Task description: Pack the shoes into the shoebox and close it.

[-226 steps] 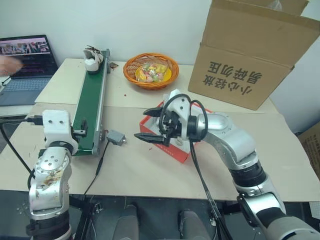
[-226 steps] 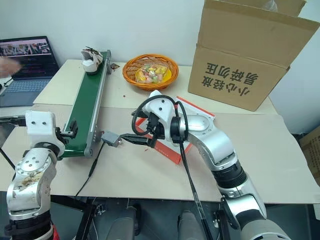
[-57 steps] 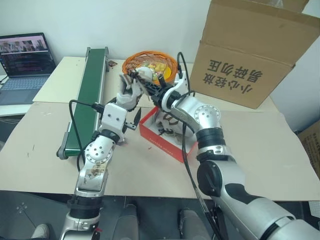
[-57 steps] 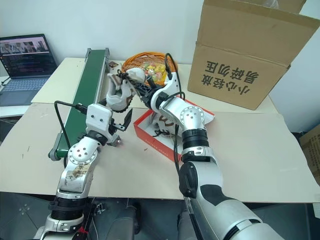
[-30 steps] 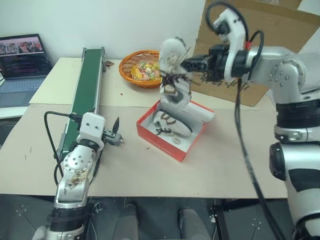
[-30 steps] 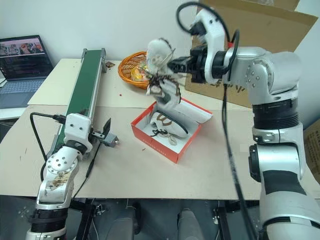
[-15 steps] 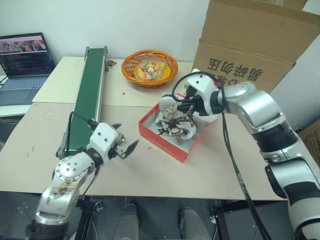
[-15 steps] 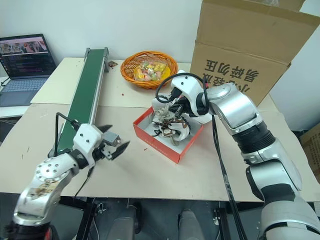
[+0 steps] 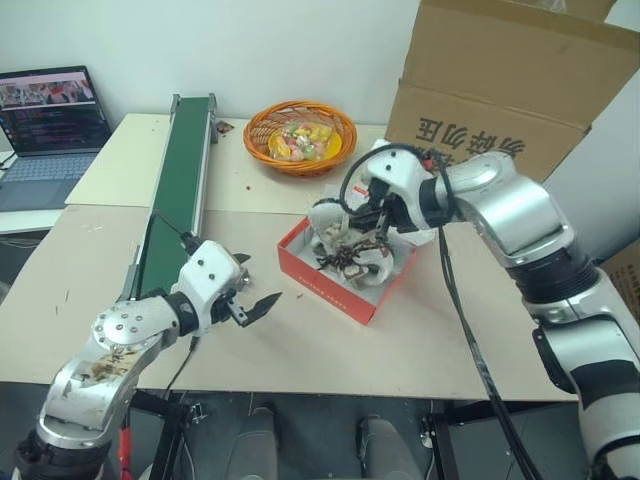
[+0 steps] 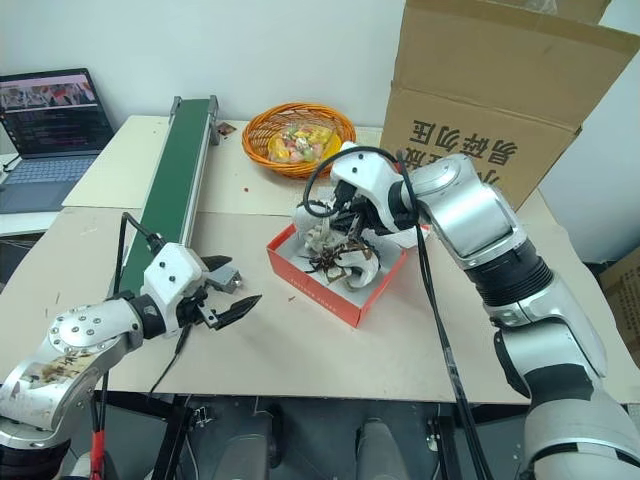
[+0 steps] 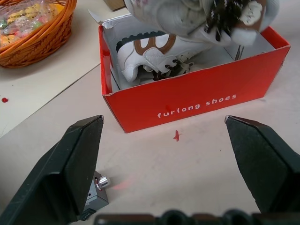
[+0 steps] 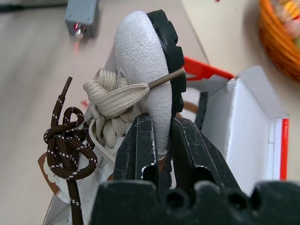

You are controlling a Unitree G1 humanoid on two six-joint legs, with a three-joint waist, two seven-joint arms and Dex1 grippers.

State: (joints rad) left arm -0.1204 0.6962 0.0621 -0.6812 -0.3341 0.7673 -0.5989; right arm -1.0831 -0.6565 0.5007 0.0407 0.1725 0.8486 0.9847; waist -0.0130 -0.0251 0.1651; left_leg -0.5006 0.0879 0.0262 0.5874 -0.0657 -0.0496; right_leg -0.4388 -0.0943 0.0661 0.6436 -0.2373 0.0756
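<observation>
Right hand (image 12: 159, 140) pinching the second sneaker (image 12: 145, 93) over the red shoebox (image 11: 197, 103), beside the first sneaker (image 11: 150, 56) already inside; left hand (image 9: 255, 305) spread wide, empty, above the tabletop (image 9: 300, 350) left of the shoebox

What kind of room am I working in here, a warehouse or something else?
Probably a lab or office set up as a packing test bench, not a warehouse: a small green conveyor on pushed-together tables, a laptop alongside, and a large carton against a plain white wall.
</observation>
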